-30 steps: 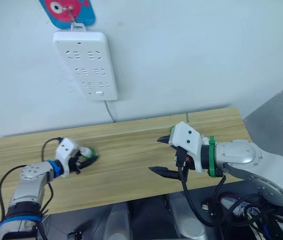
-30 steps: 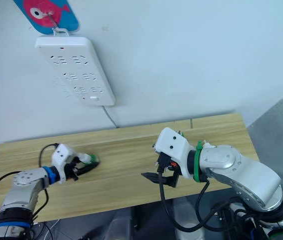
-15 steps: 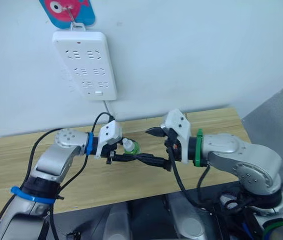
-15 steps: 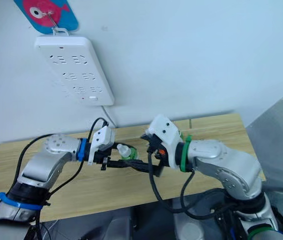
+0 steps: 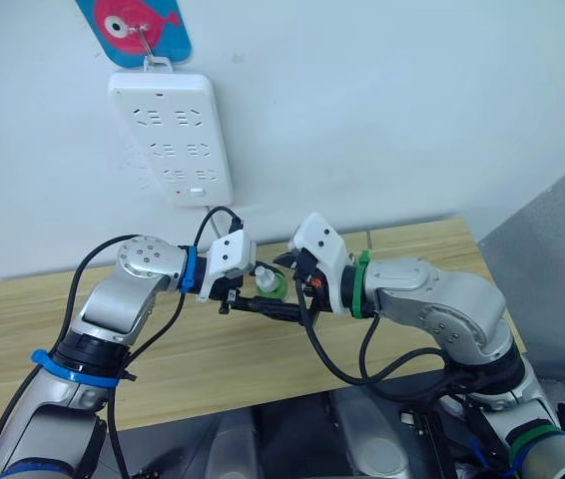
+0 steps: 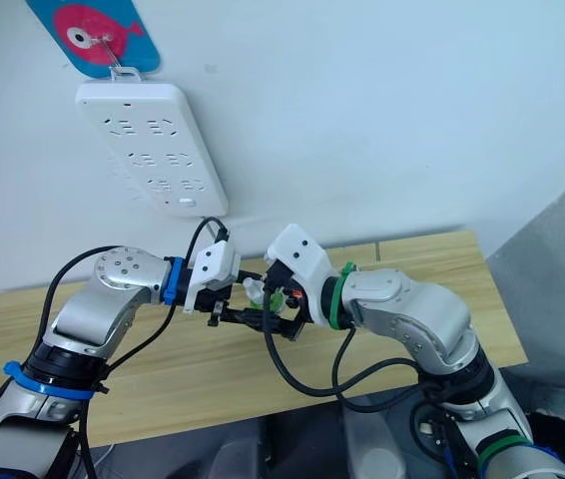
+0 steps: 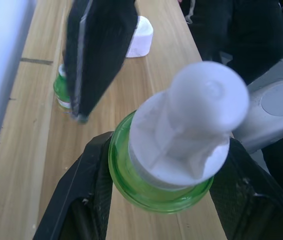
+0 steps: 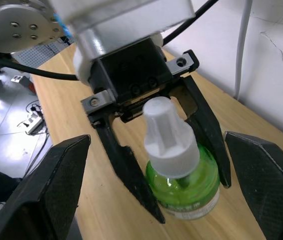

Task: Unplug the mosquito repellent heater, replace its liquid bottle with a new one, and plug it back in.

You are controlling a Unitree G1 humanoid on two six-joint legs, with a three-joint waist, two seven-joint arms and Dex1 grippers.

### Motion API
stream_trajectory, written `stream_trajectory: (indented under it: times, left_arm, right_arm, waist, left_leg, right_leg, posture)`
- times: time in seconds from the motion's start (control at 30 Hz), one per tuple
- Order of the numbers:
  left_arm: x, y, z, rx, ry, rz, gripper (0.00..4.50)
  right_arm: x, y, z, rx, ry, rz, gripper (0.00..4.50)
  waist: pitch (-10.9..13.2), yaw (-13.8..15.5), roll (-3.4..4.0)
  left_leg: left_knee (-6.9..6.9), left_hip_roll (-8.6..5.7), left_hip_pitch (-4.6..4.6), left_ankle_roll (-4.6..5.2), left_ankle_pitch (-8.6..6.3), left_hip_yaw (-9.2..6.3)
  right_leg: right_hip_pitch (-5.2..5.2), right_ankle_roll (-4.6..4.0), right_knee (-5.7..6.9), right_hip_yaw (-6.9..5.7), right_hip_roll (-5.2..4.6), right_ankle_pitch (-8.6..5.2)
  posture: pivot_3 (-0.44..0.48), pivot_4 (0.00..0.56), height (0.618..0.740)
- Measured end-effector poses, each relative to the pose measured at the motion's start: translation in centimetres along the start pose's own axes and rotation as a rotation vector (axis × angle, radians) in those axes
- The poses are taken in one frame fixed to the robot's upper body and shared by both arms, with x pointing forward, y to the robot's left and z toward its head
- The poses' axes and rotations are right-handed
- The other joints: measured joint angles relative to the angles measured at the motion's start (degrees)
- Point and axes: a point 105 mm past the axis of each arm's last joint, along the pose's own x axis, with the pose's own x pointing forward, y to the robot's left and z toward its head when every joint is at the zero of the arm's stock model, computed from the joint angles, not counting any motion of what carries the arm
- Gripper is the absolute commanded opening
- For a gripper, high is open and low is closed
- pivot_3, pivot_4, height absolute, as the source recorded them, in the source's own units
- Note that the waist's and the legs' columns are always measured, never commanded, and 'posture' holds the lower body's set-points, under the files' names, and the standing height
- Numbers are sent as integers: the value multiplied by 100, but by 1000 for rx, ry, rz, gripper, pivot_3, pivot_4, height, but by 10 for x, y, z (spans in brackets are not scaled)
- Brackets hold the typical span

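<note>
L gripper (image 5: 263,299) is clamped on a green liquid bottle (image 5: 268,284) w/ white cap, held well above the wooden table (image 5: 53,329), roughly mid-table. R gripper (image 8: 161,165) faces it w/ fingers spread wide apart, one either side of the bottle, not touching. In the L wrist view, a white rounded unit (image 7: 139,42), prob. the mosquito repellent heater, lies on the table beside a second green bottle (image 7: 61,92); a white power strip (image 5: 171,135) hangs on the wall w/ sockets bare.
</note>
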Motion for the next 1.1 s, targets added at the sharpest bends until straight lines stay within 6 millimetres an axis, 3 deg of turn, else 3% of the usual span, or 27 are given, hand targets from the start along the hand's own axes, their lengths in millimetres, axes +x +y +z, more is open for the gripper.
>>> stream_trajectory:
  times: [0.03,0.13,0.4,0.83,0.87,1.1]
  left_arm:
    - [0,0,0,1,0,0,2262]
    - [0,0,0,11,-3,-1,2262]
    - [0,2,-3,0,-8,4,2262]
    - [-5,3,1,-22,-64,20,2262]
    - [-5,3,1,-23,-70,20,2822]
    - [-10,5,1,-9,-128,31,4493]
  right_arm:
    - [1,0,1,-15,-1,2,4500]
    - [3,-2,2,-37,-7,-4,3869]
    - [7,-6,0,-84,-2,-25,1074]
    - [8,-5,6,-166,-44,-13,1029]
    - [8,-5,7,-168,-47,-13,1029]
    - [6,-7,11,-164,-72,-14,1029]
  waist:
    - [-17,0,-1]
    - [-62,-1,-5]
    - [-123,-4,-3]
    - [-187,-7,-5]
    - [-200,-10,-4]
    - [-328,-86,-2]
  left_leg:
    - [0,0,0,0,0,0]
    - [1,0,2,0,0,-1]
    - [27,-4,11,4,-1,-1]
    - [92,-9,14,8,0,-4]
    - [92,-7,14,8,0,-4]
    - [92,-8,14,8,0,-6]
  right_leg:
    - [0,0,0,-1,0,0]
    - [0,0,6,-1,0,0]
    - [0,0,52,1,2,0]
    - [8,-13,89,-1,23,26]
    - [8,-14,90,-1,23,26]
    - [8,-14,91,-2,22,27]
  posture:
    - [-228,202,734]
    - [-228,202,734]
    - [-221,196,734]
    - [-214,173,734]
    - [-215,168,734]
    - [-223,148,734]
